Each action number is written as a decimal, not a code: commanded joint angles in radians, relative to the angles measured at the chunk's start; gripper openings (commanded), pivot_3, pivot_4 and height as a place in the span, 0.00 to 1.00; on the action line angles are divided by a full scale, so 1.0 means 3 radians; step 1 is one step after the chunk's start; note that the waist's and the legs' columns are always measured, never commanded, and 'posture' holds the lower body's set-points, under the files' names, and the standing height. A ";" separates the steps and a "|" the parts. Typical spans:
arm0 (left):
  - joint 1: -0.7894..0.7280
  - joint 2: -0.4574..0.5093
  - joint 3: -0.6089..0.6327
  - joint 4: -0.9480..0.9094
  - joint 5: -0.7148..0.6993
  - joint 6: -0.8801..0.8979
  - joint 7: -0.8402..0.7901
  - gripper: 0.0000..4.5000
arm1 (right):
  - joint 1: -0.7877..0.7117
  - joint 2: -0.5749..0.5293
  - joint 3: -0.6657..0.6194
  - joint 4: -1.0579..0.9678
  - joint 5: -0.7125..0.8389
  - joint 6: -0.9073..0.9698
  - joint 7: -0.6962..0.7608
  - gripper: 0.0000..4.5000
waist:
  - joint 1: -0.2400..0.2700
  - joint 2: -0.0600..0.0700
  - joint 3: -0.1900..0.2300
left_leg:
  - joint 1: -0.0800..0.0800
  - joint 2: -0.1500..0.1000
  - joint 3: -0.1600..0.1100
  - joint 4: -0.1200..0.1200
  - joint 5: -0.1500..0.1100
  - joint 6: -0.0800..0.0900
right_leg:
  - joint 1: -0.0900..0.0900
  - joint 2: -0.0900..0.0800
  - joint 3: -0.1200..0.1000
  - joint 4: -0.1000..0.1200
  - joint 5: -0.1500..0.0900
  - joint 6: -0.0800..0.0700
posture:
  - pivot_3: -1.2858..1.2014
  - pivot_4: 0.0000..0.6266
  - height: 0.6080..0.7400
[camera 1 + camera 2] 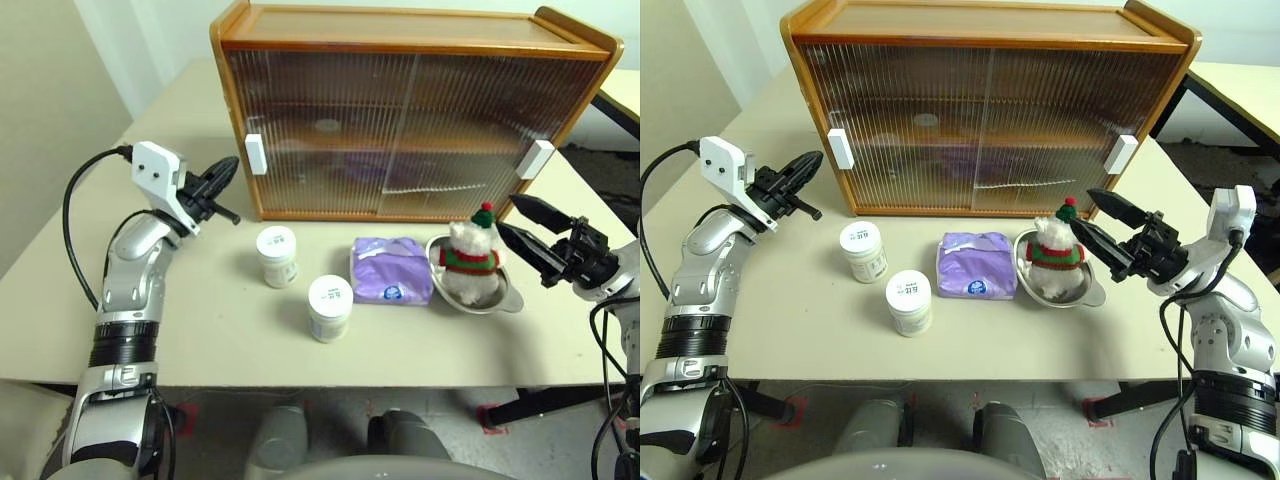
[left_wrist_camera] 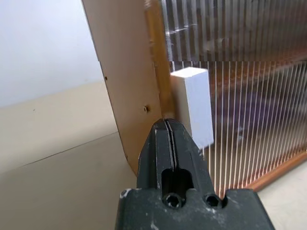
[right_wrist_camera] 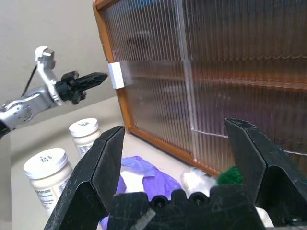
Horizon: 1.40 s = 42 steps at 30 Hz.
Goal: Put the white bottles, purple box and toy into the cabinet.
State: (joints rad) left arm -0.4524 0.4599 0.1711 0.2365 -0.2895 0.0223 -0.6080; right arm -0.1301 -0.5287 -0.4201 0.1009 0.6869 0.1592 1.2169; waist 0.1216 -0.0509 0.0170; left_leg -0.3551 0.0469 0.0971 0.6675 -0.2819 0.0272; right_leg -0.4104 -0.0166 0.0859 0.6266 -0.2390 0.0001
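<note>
Bottles (image 1: 277, 255), purple box (image 1: 390, 270), toy (image 1: 470, 262) before shut cabinet (image 1: 410, 120)

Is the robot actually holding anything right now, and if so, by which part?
Nothing is held. The left gripper is shut and empty beside the cabinet's white handle; the right gripper is open near the toy.

The cabinet (image 1: 415, 110) stands at the back of the table (image 1: 190, 330), both sliding doors drawn across its front. Before it, from left to right, lie one bottle (image 1: 277, 255), a second bottle (image 1: 330, 307) nearer the table's front edge, the purple box (image 1: 390, 270), and a dish (image 1: 505, 298) with the toy (image 1: 471, 258) sitting upright in it, just beside the box.
</note>
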 commanded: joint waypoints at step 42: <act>-0.1227 -0.1008 -0.0774 0.1570 0.0394 -0.0510 -0.0513 0.01 | 0.0283 -0.0069 0.0350 -0.0735 0.0137 0.0176 -0.0027 1.00 | -0.0343 0.0000 0.0002 | -0.0010 -0.0018 -0.0008 0.0036 0.0002 0.0004 | 0.0006 0.0005 0.0008 0.0005 -0.0006 0.0026 | 0.52 0.00 1.00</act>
State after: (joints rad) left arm -0.7941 0.1702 -0.0397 0.6698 -0.1937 -0.1106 -0.7437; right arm -0.0502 -0.5444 -0.3201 -0.0905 0.7150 0.2065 1.2170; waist 0.0187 -0.0508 0.0176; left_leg -0.3583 0.0413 0.0943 0.6783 -0.2813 0.0285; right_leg -0.4084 -0.0152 0.0882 0.6281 -0.2409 0.0081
